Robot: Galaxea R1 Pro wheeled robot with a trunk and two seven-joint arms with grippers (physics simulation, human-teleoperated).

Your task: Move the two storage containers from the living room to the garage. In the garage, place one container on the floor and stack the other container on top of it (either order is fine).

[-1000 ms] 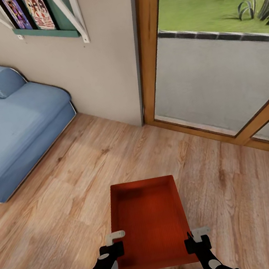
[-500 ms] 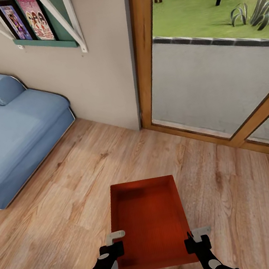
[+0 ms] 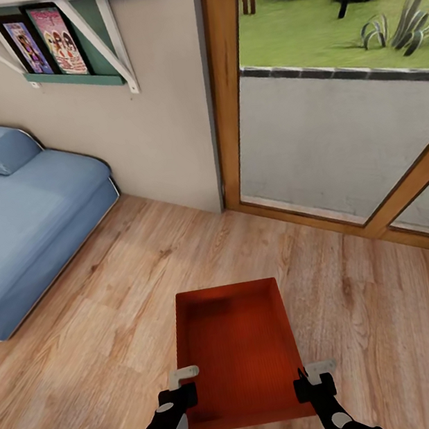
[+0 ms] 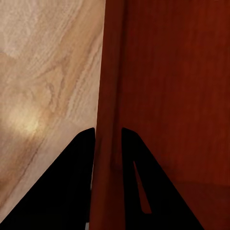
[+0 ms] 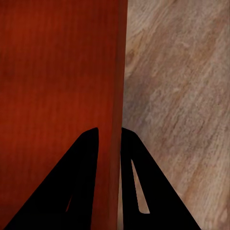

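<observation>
**Over the living-room planks: container carried by both side walls**

Head view: your storage container (image 3: 238, 351) hangs between left gripper (image 3: 180, 388) and right gripper (image 3: 312, 379), near the sofa (image 3: 25, 219).

Wrist views: each gripper pinches a thin wall — probably light, slightly flexible; keep the grips level.

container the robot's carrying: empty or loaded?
Empty. The head view shows the storage container's bare red floor, nothing inside; left gripper and right gripper clamp its side walls.

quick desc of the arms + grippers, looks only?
Both arms are glossy black with light grey-white shell panels. The left gripper and right gripper have black blocky bodies with a small whitish bar on top. In the wrist views the fingers are flat, black, tapering wedges. No visible cables or markings.
</observation>
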